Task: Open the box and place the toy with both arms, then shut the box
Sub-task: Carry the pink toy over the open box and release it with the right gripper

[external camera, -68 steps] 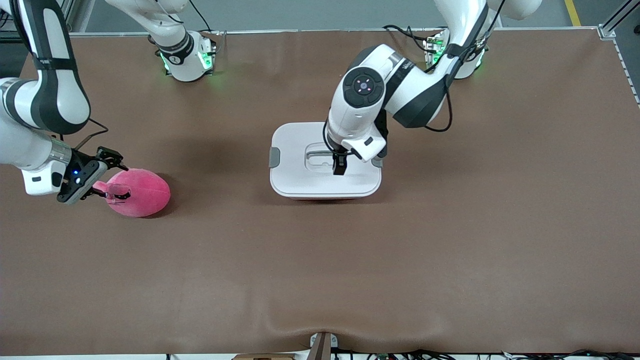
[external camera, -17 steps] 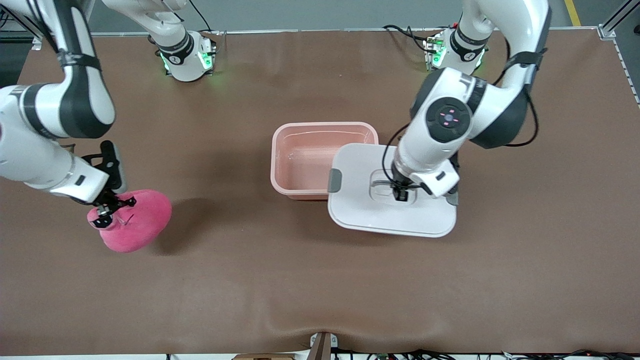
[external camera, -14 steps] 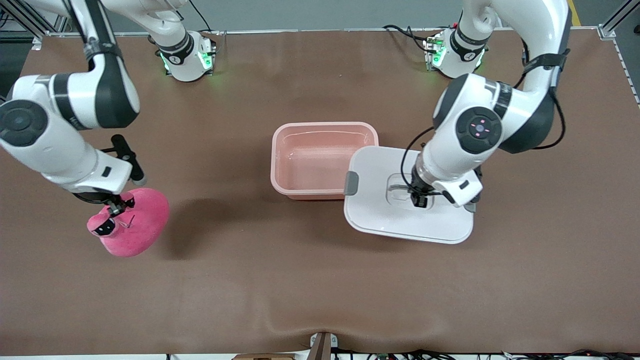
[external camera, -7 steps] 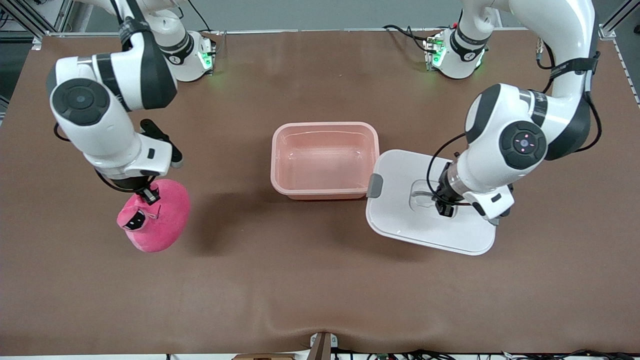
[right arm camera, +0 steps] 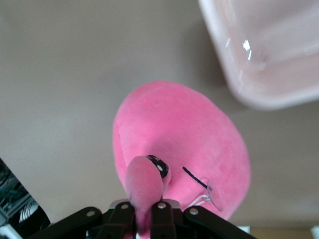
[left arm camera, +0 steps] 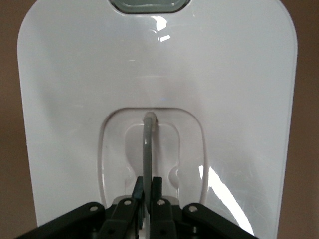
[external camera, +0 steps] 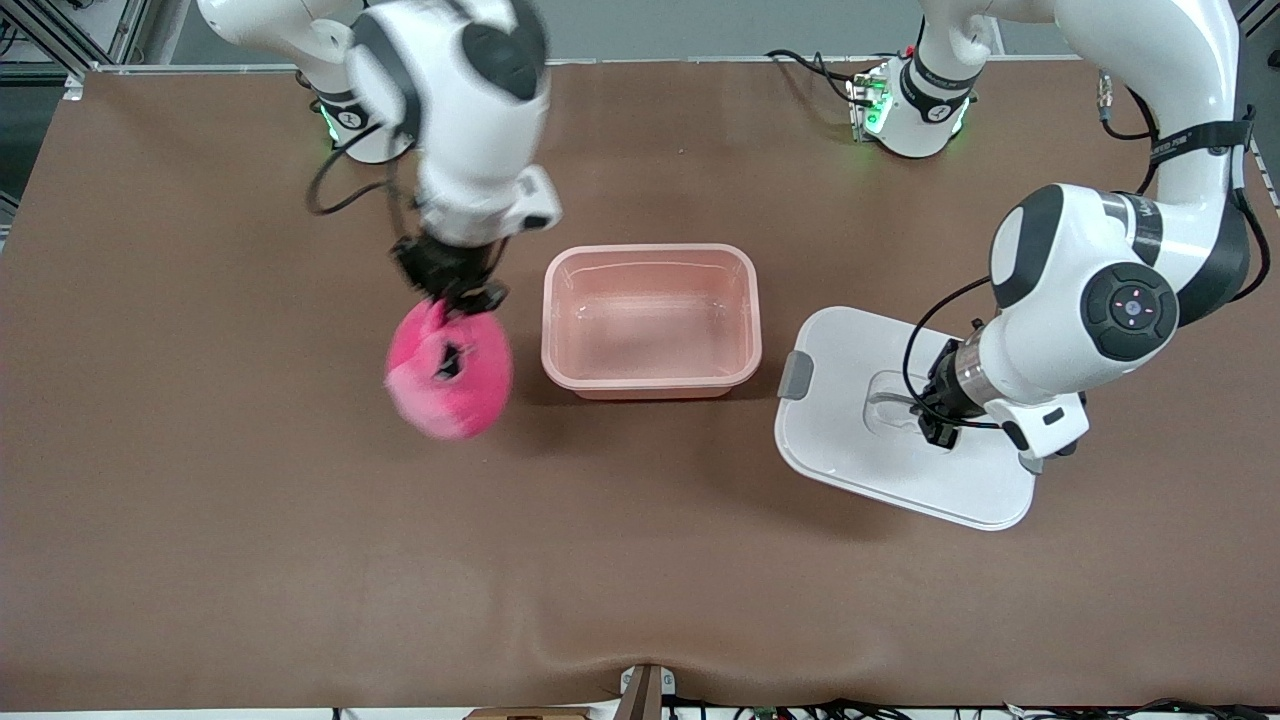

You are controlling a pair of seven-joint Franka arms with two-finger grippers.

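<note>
The box (external camera: 650,255) stands open at the table's middle, a pink tub with nothing in it; its corner shows in the right wrist view (right arm camera: 264,55). Its white lid (external camera: 850,440) with a grey clasp (external camera: 796,374) is beside the box toward the left arm's end. My left gripper (external camera: 938,432) is shut on the lid's grey handle (left arm camera: 148,144); the lid also fills the left wrist view (left arm camera: 89,89). My right gripper (external camera: 455,300) is shut on the snout of the pink toy (external camera: 448,372) and holds it in the air beside the box; the toy shows in the right wrist view (right arm camera: 199,134).
The brown table (external camera: 300,560) spreads wide all around. The arm bases (external camera: 365,125) stand along the table edge farthest from the front camera. A small bracket (external camera: 645,690) sits at the table edge nearest the front camera.
My right gripper has carried the toy fast toward the box. My left gripper has carried the lid a little farther from the box toward the left arm's end.
</note>
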